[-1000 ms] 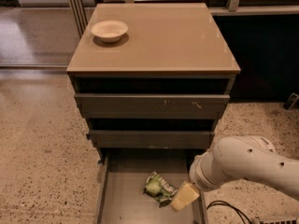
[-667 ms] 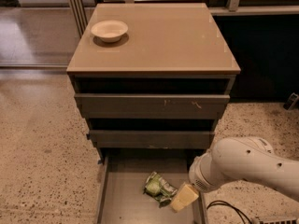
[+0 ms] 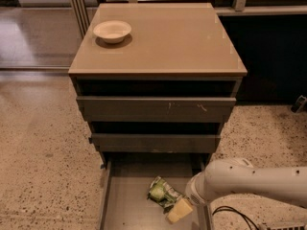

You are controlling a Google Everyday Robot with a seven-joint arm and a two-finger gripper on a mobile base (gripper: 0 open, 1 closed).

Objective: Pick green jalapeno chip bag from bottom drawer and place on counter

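Contact looks close in the camera view, the only one there is. The green jalapeno chip bag lies crumpled on the grey floor of the bottom drawer, which is pulled out toward the near edge of the scene, and the bag sits right of the drawer's middle. The end effector, a pale cream tip at the end of the white arm, reaches in from the right and is at the bag's near right corner, touching it or just beside it; which of the two cannot be told. Whether the end effector is wide, narrow or already gripping also cannot be told from this angle.

Compared with a second ago, the arm has sunk lower and the cream tip has slid a little nearer and to the left, along the bag's near edge. The bag itself has not shifted, and neither has the cabinet. That suggests the approach is in its last stage and the grasp has not yet lifted anything.

Above, the two upper drawers stand slightly open. The counter surface carries only a white bowl at its far left corner. Most of the task is probably ahead: securing the bag, raising it past the upper drawer fronts, then setting it down on top.
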